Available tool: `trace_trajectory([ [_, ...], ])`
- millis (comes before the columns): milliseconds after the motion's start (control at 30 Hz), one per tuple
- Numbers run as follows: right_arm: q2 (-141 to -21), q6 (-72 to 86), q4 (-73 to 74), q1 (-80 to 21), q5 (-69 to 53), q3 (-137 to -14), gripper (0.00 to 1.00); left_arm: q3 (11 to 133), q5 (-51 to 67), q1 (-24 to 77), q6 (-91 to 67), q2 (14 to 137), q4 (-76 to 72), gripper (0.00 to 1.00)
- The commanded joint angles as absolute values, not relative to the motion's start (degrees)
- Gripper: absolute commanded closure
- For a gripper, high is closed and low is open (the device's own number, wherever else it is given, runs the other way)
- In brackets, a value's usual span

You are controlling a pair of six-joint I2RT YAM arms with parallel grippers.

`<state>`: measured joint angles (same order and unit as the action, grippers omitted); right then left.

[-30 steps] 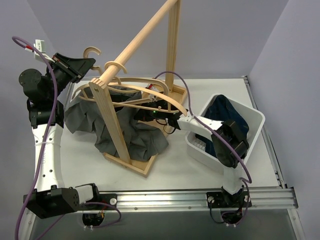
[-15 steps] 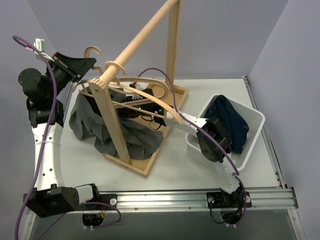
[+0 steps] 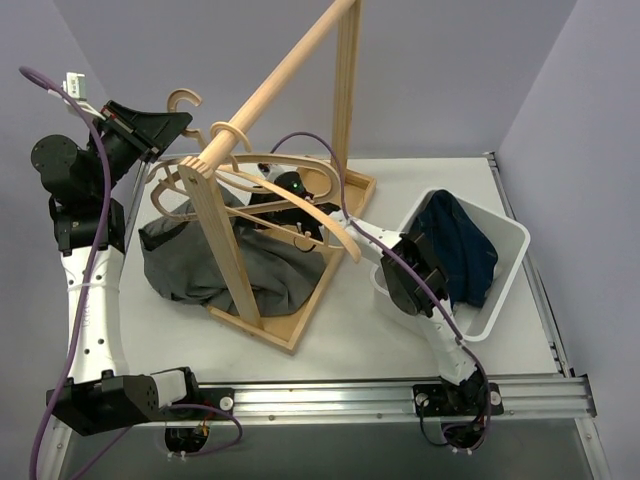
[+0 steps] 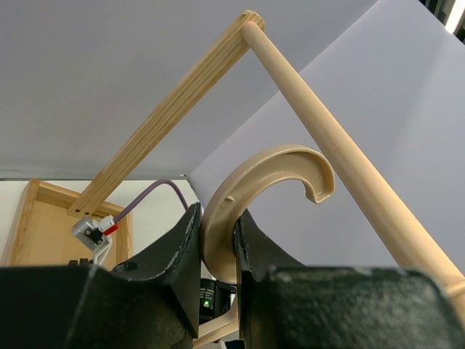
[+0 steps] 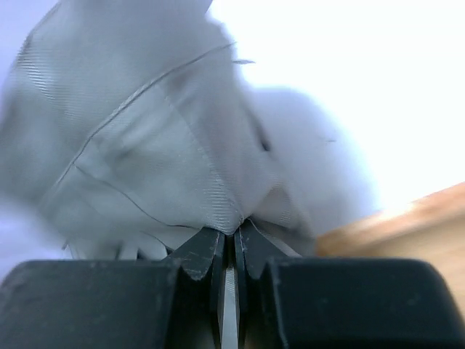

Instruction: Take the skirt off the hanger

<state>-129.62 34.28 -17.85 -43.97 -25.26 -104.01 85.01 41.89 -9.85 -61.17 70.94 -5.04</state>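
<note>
Reaches further left than before, right gripper (image 5: pixel 231 243) pinched tight on grey skirt (image 3: pixel 185 268). Shows skirt heaped on table (image 3: pixel 400 335) against wooden rack (image 3: pixel 228 262). Grips hanger hook (image 4: pixel 270 166) in closed left gripper (image 4: pixel 218 243).

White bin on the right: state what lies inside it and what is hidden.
A dark blue garment lies inside the white bin. Anything beneath it, and the bin's floor, is covered.
</note>
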Motion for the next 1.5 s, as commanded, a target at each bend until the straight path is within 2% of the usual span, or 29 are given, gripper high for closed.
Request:
trace_trajectory([
  [0, -122.6, 33.0, -19.6, -41.1, -23.3, -101.4, 1.00, 87.5, 41.8, -10.3, -58.9, 70.6, -5.0, 0.98],
  [233, -113.3, 31.9, -21.5, -36.1, -21.5, -91.2, 1.00, 88.8, 39.7, -10.5, -53.0, 71.8, -0.1, 0.98],
  [433, -105.6, 29.4, -20.5, -32.9, -19.2, -85.8, 1.00, 93.3, 34.5, -11.3, -41.7, 71.5, 11.9, 0.98],
  [800, -95.9, 26.7, -16.1, -27.8, -17.4, -84.1, 1.00, 92.5, 33.6, -11.3, -38.8, 70.6, 14.2, 0.98],
  [1133, -86.8, 23.2, -8.6, -22.6, -16.4, -89.7, 1.00, 92.6, 33.6, -11.2, -38.8, 70.6, 14.6, 0.98],
  [1467, -78.6, 20.9, -1.1, -18.6, -13.9, -88.7, 1.00, 91.3, 33.4, -10.8, -37.4, 71.0, 14.7, 0.98],
])
